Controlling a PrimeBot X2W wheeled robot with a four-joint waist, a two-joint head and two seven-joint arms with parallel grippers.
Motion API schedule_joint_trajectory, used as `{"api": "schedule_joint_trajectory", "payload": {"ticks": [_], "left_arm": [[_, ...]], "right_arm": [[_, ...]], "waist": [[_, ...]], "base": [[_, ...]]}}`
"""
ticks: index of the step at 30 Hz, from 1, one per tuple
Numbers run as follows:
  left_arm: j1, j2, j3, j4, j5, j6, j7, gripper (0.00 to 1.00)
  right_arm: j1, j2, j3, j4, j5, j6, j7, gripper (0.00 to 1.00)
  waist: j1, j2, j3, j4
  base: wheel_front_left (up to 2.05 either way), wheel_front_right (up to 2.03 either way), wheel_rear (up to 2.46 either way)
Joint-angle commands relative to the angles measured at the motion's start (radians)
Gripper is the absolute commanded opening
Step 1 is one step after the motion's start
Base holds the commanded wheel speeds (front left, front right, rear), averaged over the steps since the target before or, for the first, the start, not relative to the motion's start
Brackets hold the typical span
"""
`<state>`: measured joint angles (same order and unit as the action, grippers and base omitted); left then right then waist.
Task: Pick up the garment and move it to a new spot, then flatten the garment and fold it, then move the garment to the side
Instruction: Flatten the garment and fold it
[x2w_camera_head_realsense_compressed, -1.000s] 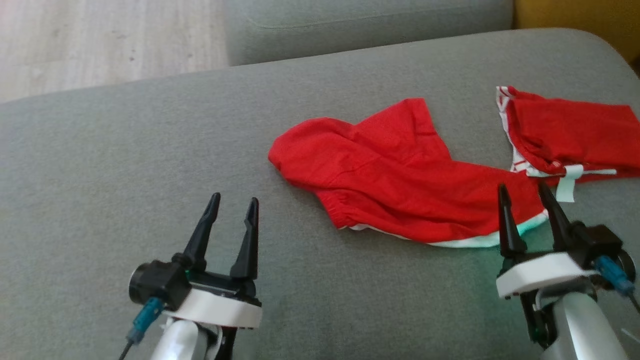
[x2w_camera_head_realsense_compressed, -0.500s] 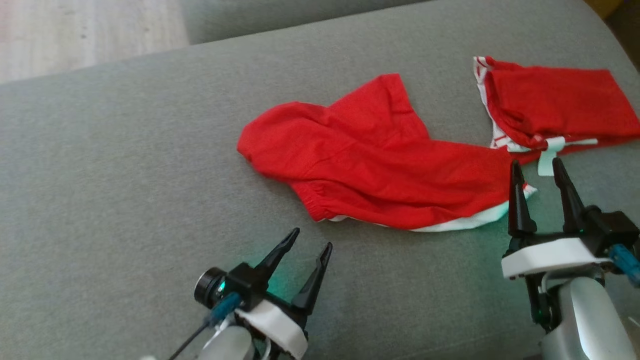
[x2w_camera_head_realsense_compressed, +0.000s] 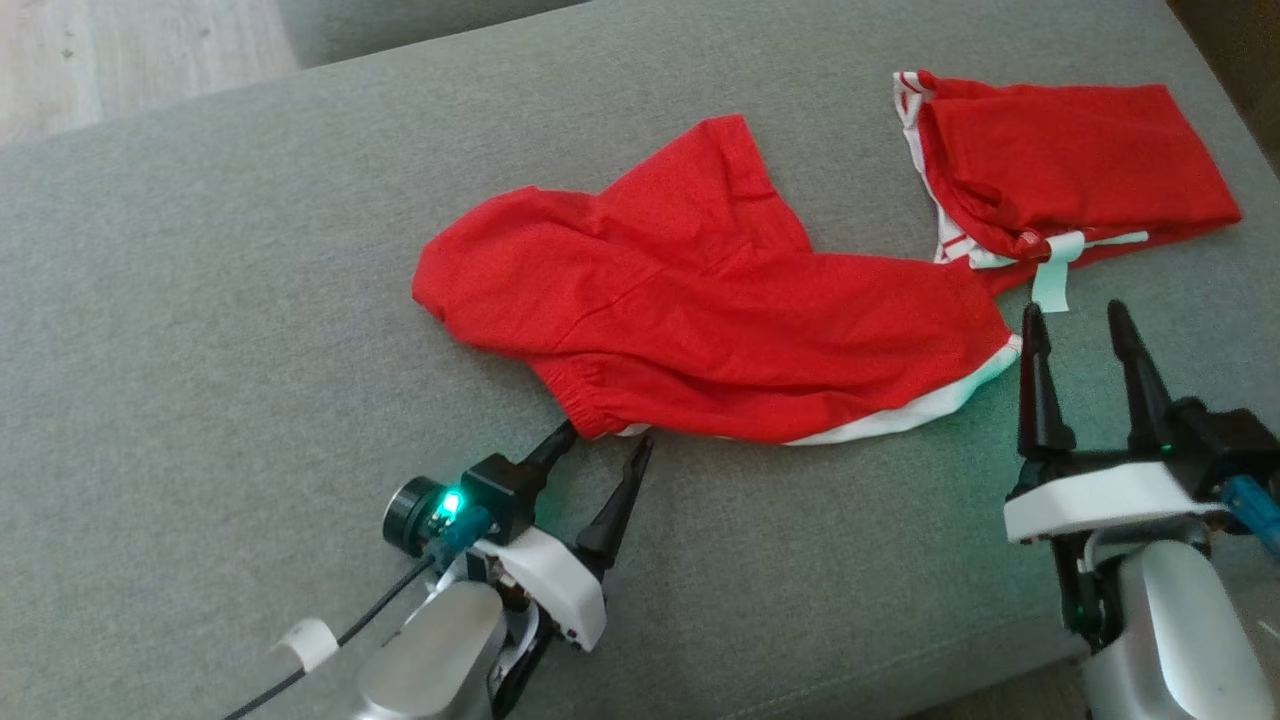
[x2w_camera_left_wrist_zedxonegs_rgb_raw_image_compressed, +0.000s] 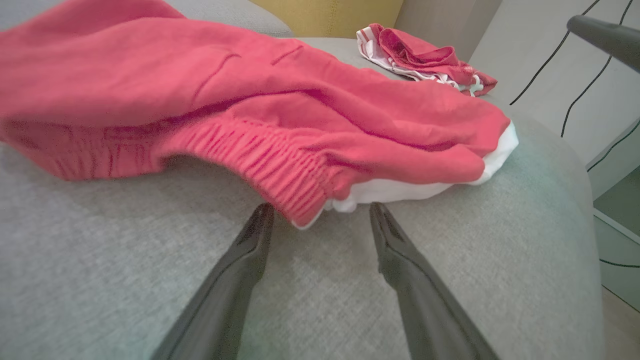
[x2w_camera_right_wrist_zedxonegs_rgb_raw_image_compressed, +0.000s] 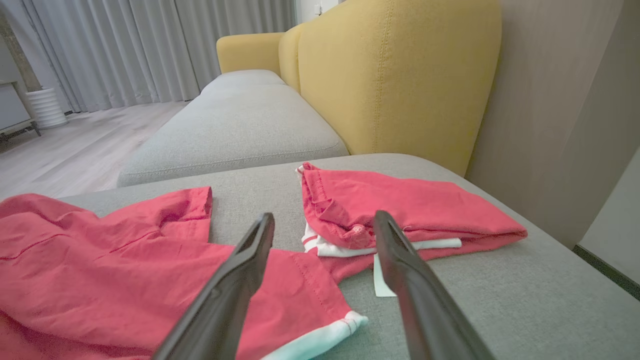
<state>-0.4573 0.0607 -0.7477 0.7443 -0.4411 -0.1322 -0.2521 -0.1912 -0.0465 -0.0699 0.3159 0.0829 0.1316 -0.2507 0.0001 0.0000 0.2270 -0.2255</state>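
The red garment (x2w_camera_head_realsense_compressed: 700, 310) lies rumpled on the grey cushion (x2w_camera_head_realsense_compressed: 200, 300) just ahead of both grippers. Its long axis runs crosswise to their fingers, with the elastic waistband (x2w_camera_left_wrist_zedxonegs_rgb_raw_image_compressed: 270, 155) toward the left gripper (x2w_camera_head_realsense_compressed: 605, 442) and the white-trimmed hem (x2w_camera_head_realsense_compressed: 900, 415) toward the right gripper (x2w_camera_head_realsense_compressed: 1072, 312). The left gripper's jaws stand apart and empty with the waistband's near corner between the fingertips — whether they touch the cloth I cannot tell. The right gripper is likewise spread and empty, the hem end just beside its left finger and a folded red garment (x2w_camera_head_realsense_compressed: 1060, 160) just beyond its tips.
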Motion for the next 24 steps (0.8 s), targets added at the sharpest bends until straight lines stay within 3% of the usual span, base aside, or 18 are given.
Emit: {"api": "schedule_joint_trajectory", "payload": {"ticks": [1,9,11,12,24], "left_arm": [[-0.032,-0.001,0.015,-0.016,-0.009,0.002,-0.009,1.0],[-0.028,0.003,0.005,-0.065,-0.024,0.002,-0.01,0.98],[-0.026,0.007,0.003,-0.087,-0.031,0.002,-0.01,0.08],[-0.025,0.01,0.003,-0.098,-0.032,0.002,-0.01,0.0],[0.01,0.041,0.005,-0.141,-0.019,0.002,-0.01,0.0]], "right_arm": [[-0.036,-0.004,0.021,-0.028,0.006,-0.001,-0.011,1.0],[-0.032,-0.004,0.014,-0.018,0.009,-0.001,-0.011,1.0],[-0.034,-0.004,0.014,-0.014,0.008,-0.001,-0.011,1.0],[-0.034,-0.004,0.014,-0.012,0.007,-0.001,-0.011,1.0],[-0.028,-0.004,-0.063,0.115,-0.035,-0.001,0.019,1.0]], "waist": [[-0.0001,0.0,0.001,-0.004],[-0.0001,0.0,0.0,-0.006],[-0.0001,0.0,0.0,-0.003],[-0.0001,0.0,0.0,-0.001],[-0.0001,0.0,-0.037,0.043]], "base": [[0.0,0.0,0.0],[0.0,0.0,0.0],[0.0,0.0,0.0],[0.0,0.0,0.0],[0.0,0.0,0.0]]}}
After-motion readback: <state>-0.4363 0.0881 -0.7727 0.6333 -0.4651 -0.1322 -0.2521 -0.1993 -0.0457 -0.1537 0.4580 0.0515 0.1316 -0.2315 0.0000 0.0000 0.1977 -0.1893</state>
